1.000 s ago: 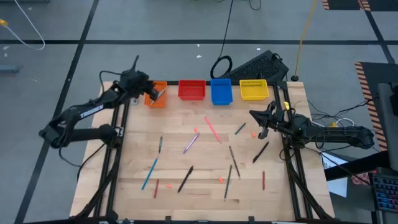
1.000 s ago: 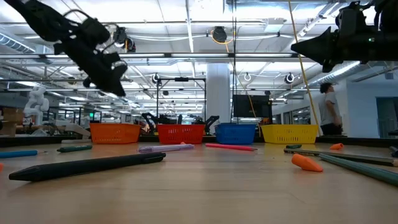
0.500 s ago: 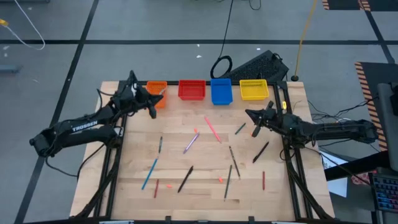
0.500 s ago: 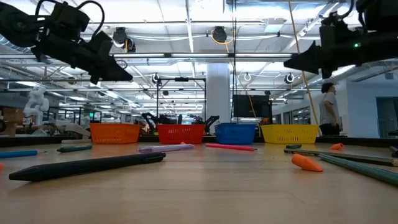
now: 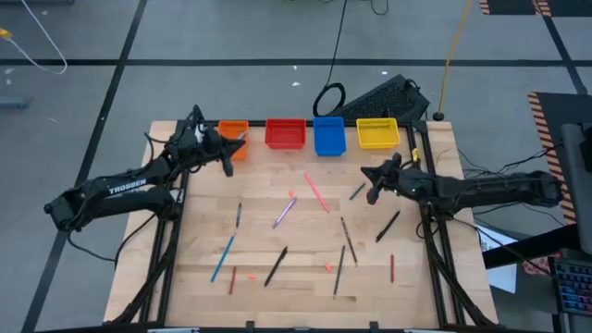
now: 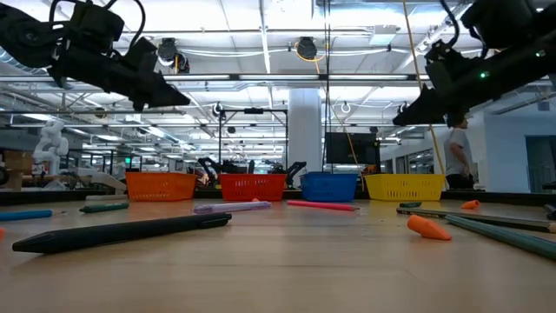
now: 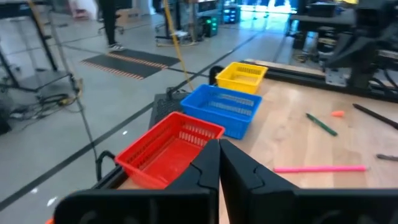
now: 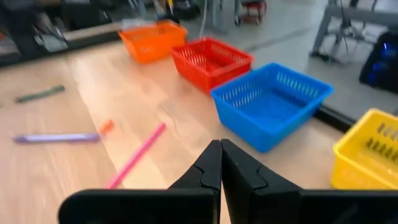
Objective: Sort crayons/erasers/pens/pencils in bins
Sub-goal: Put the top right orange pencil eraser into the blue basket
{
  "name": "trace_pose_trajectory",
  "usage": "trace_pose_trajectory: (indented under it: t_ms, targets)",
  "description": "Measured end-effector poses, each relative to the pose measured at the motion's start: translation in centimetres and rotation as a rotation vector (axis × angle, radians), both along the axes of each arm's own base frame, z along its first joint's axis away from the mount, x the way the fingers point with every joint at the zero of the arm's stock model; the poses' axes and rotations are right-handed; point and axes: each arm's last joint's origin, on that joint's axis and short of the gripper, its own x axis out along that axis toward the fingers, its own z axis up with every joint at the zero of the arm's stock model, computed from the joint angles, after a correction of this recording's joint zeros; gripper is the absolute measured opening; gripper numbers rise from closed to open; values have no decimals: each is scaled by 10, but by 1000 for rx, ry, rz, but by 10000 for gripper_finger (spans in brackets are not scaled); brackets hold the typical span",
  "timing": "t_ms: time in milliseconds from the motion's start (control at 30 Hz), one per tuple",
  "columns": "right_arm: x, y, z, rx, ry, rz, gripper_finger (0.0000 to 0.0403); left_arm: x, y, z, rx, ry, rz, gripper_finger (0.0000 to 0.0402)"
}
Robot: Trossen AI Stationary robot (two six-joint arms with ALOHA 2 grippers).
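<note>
Four bins: orange bin (image 5: 233, 137), red bin (image 5: 285, 133), blue bin (image 5: 328, 135), yellow bin (image 5: 376, 133) in a row, ahead of both jaws.
Left gripper (image 7: 219, 163): jaws together, empty, raised beside orange bin.
Right gripper (image 8: 220, 163): jaws together, empty, raised; pink pencil (image 8: 137, 155) just ahead.
Other sticks: scattered on table (image 5: 305, 277), apart from both jaws.

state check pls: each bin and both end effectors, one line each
Orange plastic bin: upright, contents cannot be told.
Red plastic bin: upright, empty.
Blue plastic bin: upright, empty.
Yellow plastic bin: upright, looks empty.
Left end effector: shut, holding nothing, raised beside the orange bin.
Right end effector: shut, holding nothing, raised over the table's right side.
</note>
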Motion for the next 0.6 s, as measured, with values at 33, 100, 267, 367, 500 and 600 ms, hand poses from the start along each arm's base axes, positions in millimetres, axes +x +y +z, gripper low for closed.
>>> trace_pose_trajectory:
  t_ms: [33, 100, 267, 367, 500, 600]
  targets:
    - [1, 0, 1, 13, 20, -5, 0, 0, 0, 0, 2, 0, -16, 4]
    - [4, 0, 4, 49, 54, -19, 0, 0, -1, 0, -1, -2, -30, 4]
    - [8, 0, 8, 177, 184, -61, 0, 0, -1, -1, 3, 11, -33, 19]
    - [10, 1, 12, 268, 270, -69, 0, 0, -1, -1, 5, 13, -33, 22]
    - [14, 3, 16, 379, 387, -88, 0, 0, -1, -1, -7, 6, -31, 16]
    - [15, 4, 14, 470, 463, -101, 1, 0, -1, -1, -8, 6, -31, 8]
